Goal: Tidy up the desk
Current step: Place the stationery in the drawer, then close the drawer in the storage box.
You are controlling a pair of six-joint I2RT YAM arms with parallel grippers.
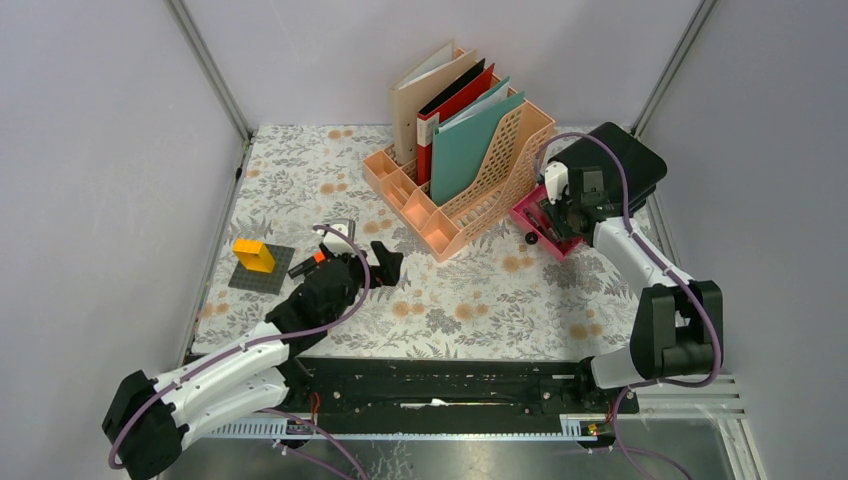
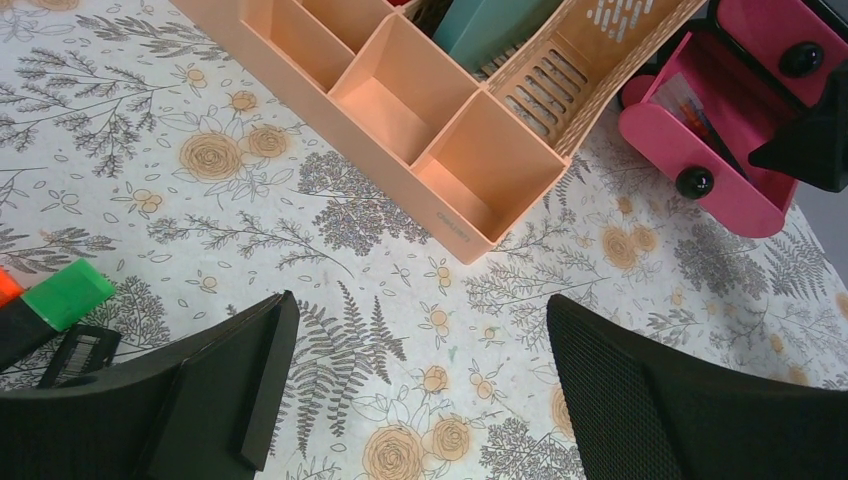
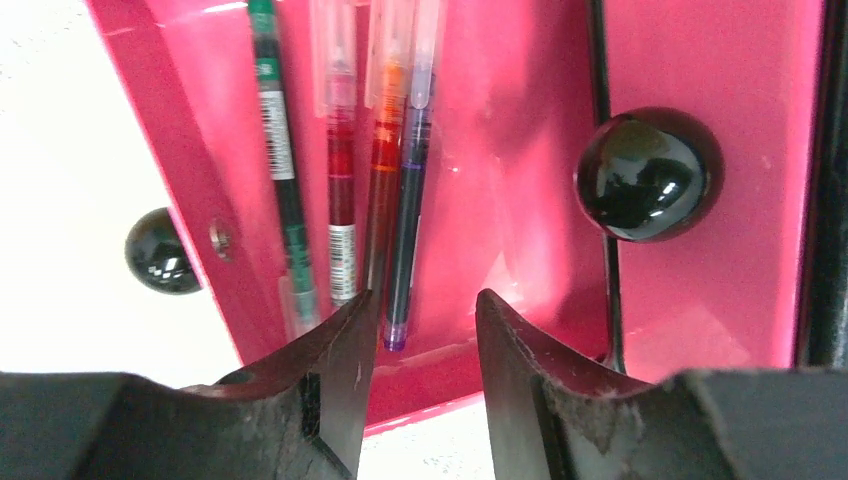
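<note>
The desk [image 1: 480, 290] is covered by a floral cloth. My left gripper [image 1: 385, 262] hovers well above the cloth in front of the peach rack. It is wide open and empty in the left wrist view [image 2: 420, 390]. A green highlighter [image 2: 65, 295] lies by its left finger. My right gripper [image 1: 560, 205] is over the open pink drawer [image 1: 545, 228]. In the right wrist view it [image 3: 425, 310] is partly open with nothing between the fingers. Green [image 3: 280, 150], red [image 3: 340, 170], orange [image 3: 385, 170] and purple [image 3: 408, 200] pens lie in the drawer [image 3: 520, 150] just beyond the fingertips.
A peach file rack [image 1: 490, 175] with upright folders [image 1: 470, 140] stands at the back centre; its front compartments [image 2: 400, 110] are empty. A yellow block [image 1: 254, 255] sits on a grey baseplate [image 1: 262, 275] at the left. A black box [image 1: 630, 155] is behind the pink drawers.
</note>
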